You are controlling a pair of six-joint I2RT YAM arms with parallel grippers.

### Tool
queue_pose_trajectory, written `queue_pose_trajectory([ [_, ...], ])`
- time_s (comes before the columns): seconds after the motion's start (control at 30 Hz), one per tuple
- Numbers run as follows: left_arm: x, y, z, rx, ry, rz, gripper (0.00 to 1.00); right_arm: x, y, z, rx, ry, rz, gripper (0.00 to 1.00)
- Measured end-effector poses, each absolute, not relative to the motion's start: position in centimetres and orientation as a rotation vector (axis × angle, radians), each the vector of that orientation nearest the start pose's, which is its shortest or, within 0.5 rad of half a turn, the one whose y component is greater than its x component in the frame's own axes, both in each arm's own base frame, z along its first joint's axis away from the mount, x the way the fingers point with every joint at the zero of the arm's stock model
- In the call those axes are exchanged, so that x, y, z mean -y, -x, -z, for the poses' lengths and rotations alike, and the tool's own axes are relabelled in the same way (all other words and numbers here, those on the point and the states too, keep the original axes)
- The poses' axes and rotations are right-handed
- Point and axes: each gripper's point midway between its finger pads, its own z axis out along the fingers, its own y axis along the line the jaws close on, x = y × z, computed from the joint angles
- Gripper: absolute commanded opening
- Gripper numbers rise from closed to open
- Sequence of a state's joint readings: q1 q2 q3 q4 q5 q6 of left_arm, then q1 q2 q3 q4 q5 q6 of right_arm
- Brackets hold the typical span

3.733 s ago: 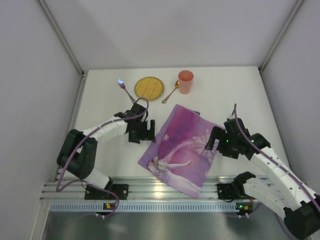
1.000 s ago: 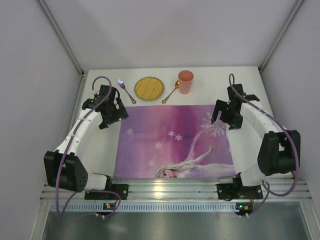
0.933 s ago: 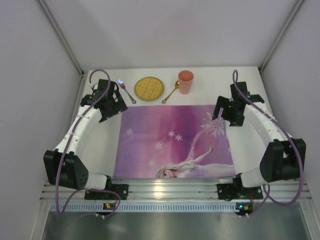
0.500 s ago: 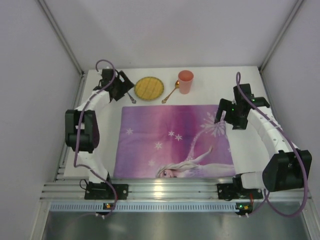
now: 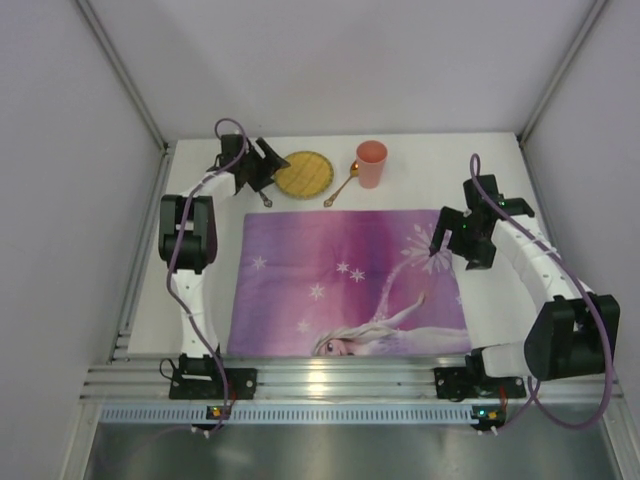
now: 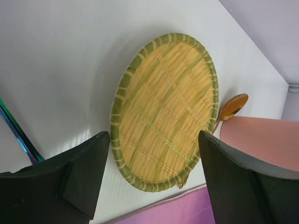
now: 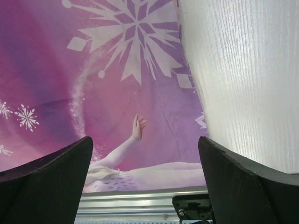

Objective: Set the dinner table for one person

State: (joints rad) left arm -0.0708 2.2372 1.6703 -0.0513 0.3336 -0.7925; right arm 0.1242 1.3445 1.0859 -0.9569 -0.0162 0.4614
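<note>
The desk [image 5: 430,160], matte white and flat with a silver rail along its near edge, lies beneath both arms. At its far edge sits the round woven plate [image 5: 303,173], straw-yellow with a green rim. It is just right of the left pincer [image 5: 262,172], which is wide open and empty, so the left arm is nearer; being round, it has no long axis. Further right are a gold spoon [image 5: 342,185] and a smooth pink cup [image 5: 371,163]. The right pincer [image 5: 452,232], also wide open and empty, hovers over the right edge of the purple placemat [image 5: 340,280].

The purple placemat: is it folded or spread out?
Spread out: the placemat lies flat on the dinner table as one full rectangle, no folds showing.
</note>
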Motion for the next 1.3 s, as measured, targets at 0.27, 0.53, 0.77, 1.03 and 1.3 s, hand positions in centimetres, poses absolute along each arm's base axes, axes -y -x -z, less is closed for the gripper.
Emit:
queue_pose_trajectory([
  [0.27,12.7,-59.1,-5.8,-2.216,0.641,0.84,0.75,-5.2,-26.1,-10.8,-2.793,-0.531,-0.129,0.95],
  [0.53,14.2,-60.6,-5.4,-2.189,0.613,0.95,0.6,-5.2,-26.1,-10.0,-2.82,-0.558,-0.116,0.94],
  [0.77,16.2,-60.8,-4.1,-2.184,0.641,1.037,0.07,-5.1,-26.1,-9.8,-2.827,-0.564,-0.108,0.94],
  [1.03,17.4,-61.1,-5.1,-2.154,0.649,1.133,0.0,-5.0,-26.0,-9.6,-2.834,-0.539,-0.097,0.95],
  [1.3,16.6,-60.7,-5.8,-2.118,0.711,1.232,0.0,-4.9,-25.6,-10.1,-2.82,-0.505,-0.103,0.95],
])
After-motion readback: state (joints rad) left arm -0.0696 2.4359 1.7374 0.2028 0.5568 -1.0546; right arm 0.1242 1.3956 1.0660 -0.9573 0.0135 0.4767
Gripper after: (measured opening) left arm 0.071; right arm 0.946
